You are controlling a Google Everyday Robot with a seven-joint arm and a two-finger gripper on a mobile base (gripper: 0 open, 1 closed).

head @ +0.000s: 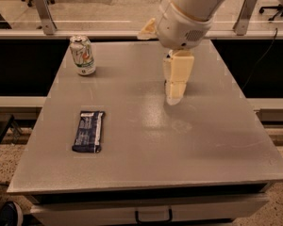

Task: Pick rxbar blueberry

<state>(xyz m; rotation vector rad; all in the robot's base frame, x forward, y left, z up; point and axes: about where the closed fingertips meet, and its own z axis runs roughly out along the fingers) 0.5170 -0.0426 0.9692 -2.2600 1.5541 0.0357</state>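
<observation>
The rxbar blueberry [88, 131], a flat dark navy wrapped bar with a pale text panel, lies on the grey table [203, 145] at the front left, its long side running front to back. My gripper [174, 95] hangs from the white arm over the middle of the table, pointing down, well to the right of the bar and further back. It holds nothing that I can see.
A white-green soda can [82, 55] stands upright at the back left of the table. The blue soda can is hidden behind my arm. A railing with metal posts [43, 11] runs behind the table. A drawer handle [153, 215] shows under the front edge.
</observation>
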